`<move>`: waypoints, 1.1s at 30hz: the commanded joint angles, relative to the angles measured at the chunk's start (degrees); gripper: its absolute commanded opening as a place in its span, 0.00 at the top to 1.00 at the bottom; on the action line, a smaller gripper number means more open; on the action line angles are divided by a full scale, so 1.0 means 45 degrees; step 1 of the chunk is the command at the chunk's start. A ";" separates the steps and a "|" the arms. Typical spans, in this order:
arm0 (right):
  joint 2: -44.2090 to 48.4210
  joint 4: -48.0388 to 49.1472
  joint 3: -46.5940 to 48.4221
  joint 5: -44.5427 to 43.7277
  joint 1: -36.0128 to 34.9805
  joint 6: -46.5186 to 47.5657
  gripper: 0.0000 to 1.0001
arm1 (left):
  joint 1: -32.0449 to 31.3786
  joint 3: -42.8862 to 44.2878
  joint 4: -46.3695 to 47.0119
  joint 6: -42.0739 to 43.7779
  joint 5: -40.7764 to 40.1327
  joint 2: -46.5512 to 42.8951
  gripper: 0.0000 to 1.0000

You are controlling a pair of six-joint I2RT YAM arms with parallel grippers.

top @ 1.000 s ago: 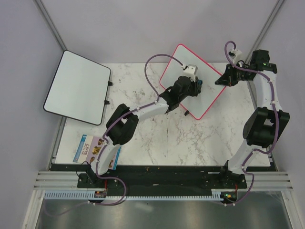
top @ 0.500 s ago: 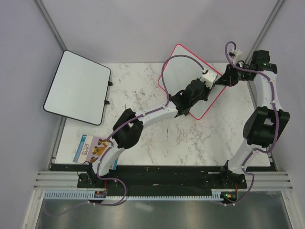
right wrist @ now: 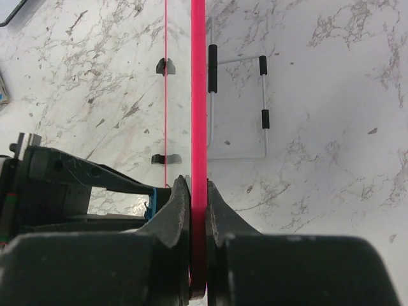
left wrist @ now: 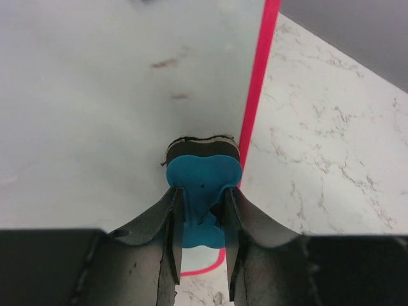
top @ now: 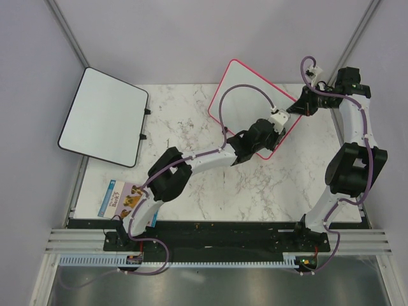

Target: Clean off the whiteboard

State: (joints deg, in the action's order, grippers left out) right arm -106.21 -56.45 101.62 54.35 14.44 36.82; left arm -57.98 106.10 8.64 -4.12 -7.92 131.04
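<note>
While the left gripper (left wrist: 203, 199) clenches the blue eraser (left wrist: 203, 167) flat on the whiteboard (top: 245, 89), propped at the bench's far edge right of centre, we're mid-wipe beside the pink frame (left wrist: 258, 76); faint smudges (left wrist: 167, 63) lie ahead, so the next stroke should sweep inward over them; the right gripper (right wrist: 198, 188) pinches the frame, bracing it

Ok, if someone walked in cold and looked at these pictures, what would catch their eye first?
First the pink-framed whiteboard toward the table's far right, its pink edge clamped in the right gripper. Next, the blue eraser in the left gripper, pressed to the board's face close to the frame, with faint smudges beyond it. A second, black-framed board overhangs the far left corner.
</note>
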 commanded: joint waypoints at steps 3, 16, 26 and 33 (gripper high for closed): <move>-0.1065 -0.3394 -0.1528 -0.1901 -0.1568 0.2736 1.00 | -0.0242 -0.0221 -0.1980 -0.0745 0.0220 0.0938 0.98; -0.1026 -0.3413 -0.1607 -0.1940 -0.1567 0.2717 1.00 | 0.0676 0.1674 -0.0984 -0.0725 -0.1852 0.0489 0.98; -0.1065 -0.3433 -0.1548 -0.1960 -0.1567 0.2678 1.00 | 0.1360 0.3294 -0.0300 -0.0570 -0.2439 0.0839 0.98; -0.1084 -0.3472 -0.1548 -0.1960 -0.1568 0.2697 1.00 | 0.1574 0.4761 -0.0827 -0.0627 -0.2361 0.1563 0.98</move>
State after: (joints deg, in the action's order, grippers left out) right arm -105.86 -55.24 101.34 55.55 13.30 39.27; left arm -56.29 122.63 -5.30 -6.68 -11.97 134.52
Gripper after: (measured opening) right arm 0.087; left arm 0.335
